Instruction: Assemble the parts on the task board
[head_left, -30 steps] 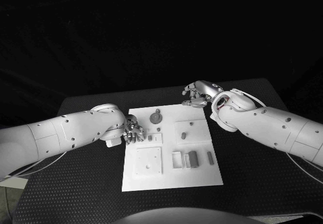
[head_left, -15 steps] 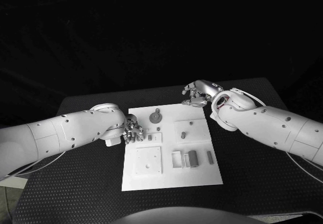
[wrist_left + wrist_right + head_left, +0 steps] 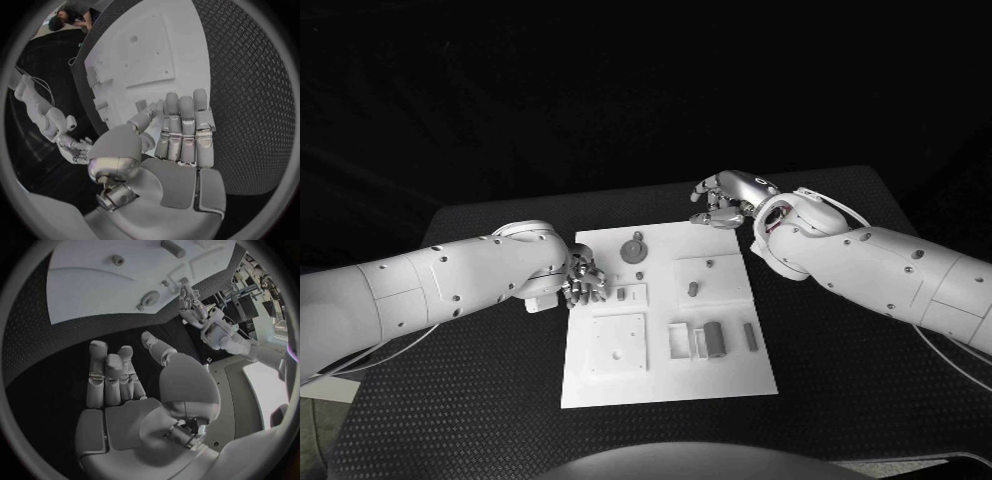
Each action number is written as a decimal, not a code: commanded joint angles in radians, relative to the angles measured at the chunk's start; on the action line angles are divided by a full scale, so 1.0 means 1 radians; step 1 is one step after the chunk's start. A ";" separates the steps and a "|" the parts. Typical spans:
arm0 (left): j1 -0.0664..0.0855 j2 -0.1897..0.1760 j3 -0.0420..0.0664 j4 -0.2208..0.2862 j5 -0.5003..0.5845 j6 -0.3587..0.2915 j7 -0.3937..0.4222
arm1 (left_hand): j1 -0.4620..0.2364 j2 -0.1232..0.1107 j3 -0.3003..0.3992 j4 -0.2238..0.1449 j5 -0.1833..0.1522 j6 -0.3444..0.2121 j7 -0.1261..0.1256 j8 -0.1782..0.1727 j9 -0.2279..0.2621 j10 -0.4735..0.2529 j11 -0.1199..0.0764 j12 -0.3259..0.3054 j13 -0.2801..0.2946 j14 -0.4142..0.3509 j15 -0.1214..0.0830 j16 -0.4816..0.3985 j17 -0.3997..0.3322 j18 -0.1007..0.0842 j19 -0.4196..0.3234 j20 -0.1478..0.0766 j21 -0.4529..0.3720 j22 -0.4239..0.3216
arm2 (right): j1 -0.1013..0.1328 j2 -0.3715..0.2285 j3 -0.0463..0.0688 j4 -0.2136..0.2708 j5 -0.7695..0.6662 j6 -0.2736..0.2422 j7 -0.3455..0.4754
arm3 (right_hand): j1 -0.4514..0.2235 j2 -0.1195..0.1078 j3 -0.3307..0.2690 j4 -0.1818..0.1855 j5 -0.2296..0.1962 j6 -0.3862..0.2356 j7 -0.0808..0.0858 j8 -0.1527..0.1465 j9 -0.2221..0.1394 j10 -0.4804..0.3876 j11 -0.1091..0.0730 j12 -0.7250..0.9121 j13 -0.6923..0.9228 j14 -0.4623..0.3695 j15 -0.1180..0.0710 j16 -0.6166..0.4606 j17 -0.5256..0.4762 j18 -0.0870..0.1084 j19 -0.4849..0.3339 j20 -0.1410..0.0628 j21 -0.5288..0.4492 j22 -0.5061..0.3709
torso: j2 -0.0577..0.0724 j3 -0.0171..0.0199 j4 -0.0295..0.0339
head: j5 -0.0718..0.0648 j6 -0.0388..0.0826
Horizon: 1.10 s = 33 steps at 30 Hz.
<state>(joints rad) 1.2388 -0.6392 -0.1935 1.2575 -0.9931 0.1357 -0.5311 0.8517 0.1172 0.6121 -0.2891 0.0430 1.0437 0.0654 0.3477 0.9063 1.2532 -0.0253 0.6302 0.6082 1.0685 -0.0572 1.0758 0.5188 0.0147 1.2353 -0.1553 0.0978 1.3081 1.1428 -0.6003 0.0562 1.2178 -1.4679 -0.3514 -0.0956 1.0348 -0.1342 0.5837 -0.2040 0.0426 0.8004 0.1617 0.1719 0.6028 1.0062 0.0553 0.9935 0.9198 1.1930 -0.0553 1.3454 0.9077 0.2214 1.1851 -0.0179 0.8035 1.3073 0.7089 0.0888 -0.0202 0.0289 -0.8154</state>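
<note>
The white task board [image 3: 668, 385] lies in the middle of the black table. On it are a round grey part with a stem [image 3: 635, 250], a small peg [image 3: 692, 290] in a square plate, a grey block [image 3: 714, 338] beside a rectangular frame, and a thin bar [image 3: 750, 338]. My left hand [image 3: 583, 282] hovers at the board's left edge, fingers stretched out side by side [image 3: 184, 130], thumb close to a small upright part [image 3: 141, 106]; I see nothing held. My right hand [image 3: 723, 205] hangs over the table past the board's far right corner, fingers [image 3: 107, 372] loosely bent, empty.
A large square plate [image 3: 620, 343] sits at the board's near left. The dotted black mat [image 3: 473, 400] surrounds the board on all sides. The right wrist view catches the board's far edge [image 3: 94, 295] and my left hand [image 3: 190, 305] beyond it.
</note>
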 commanded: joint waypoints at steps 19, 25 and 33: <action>-0.018 0.014 -0.008 -0.002 -0.027 0.040 -0.012 | 0.006 -0.012 0.004 0.003 0.006 0.018 -0.004 0.002 0.008 0.017 -0.015 0.000 0.002 0.013 -0.004 0.008 -0.001 0.010 0.011 -0.002 0.011 0.022 | -0.002 -0.001 0.000 0.001 0.000 0.009 0.003 | -0.005 0.006 -0.002 0.003 0.006 0.002 0.007 -0.004 -0.002 -0.005 -0.001 0.006 -0.002 0.007 -0.001 -0.004 0.002 0.040 0.000 -0.006 -0.004 0.018 | 0.000 0.0005 -0.0005 | -0.001 -0.004; -0.018 0.012 -0.009 0.004 -0.037 0.066 -0.023 | 0.009 -0.017 0.005 0.002 0.006 0.023 -0.006 0.002 0.010 0.021 -0.018 0.003 0.003 0.017 -0.006 0.011 0.000 0.011 0.016 -0.004 0.014 0.023 | -0.002 -0.001 0.000 0.001 0.000 0.009 0.003 | -0.006 0.006 -0.002 0.004 0.006 0.002 0.007 -0.004 -0.002 -0.005 -0.001 0.006 -0.003 0.007 -0.001 -0.004 0.002 0.040 0.000 -0.006 -0.004 0.018 | 0.000 0.0004 -0.0004 | -0.001 -0.005; -0.019 0.012 -0.010 0.009 -0.052 0.072 -0.027 | 0.010 -0.023 0.004 0.002 0.006 0.024 -0.006 0.001 0.011 0.021 -0.018 0.003 0.004 0.018 -0.007 0.012 0.000 0.010 0.016 -0.005 0.015 0.023 | -0.002 -0.001 0.000 0.001 0.000 0.009 0.003 | -0.005 0.006 -0.002 0.004 0.006 0.002 0.007 -0.004 -0.002 -0.006 -0.001 0.007 -0.003 0.007 -0.001 -0.004 0.002 0.040 0.000 -0.007 -0.004 0.018 | 0.000 0.0002 0.0000 | -0.001 -0.006</action>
<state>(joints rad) 1.2361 -0.6303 -0.1926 1.2627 -1.0345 0.1508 -0.5375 0.8640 0.1036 0.6126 -0.2868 0.0433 1.0577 0.0586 0.3477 0.9188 1.2697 -0.0330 0.6302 0.6112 1.0793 -0.0641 1.0844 0.5190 0.0146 1.2459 -0.1622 0.1055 1.3077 1.1417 -0.6015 0.0561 1.2176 -1.4678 -0.3510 -0.0956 1.0348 -0.1342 0.5838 -0.2041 0.0426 0.8001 0.1623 0.1719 0.6020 1.0062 0.0553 0.9934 0.9181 1.1930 -0.0553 1.3454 0.9085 0.2214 1.1833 -0.0183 0.8035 1.3073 0.7087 0.0891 -0.0205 0.0278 -0.8209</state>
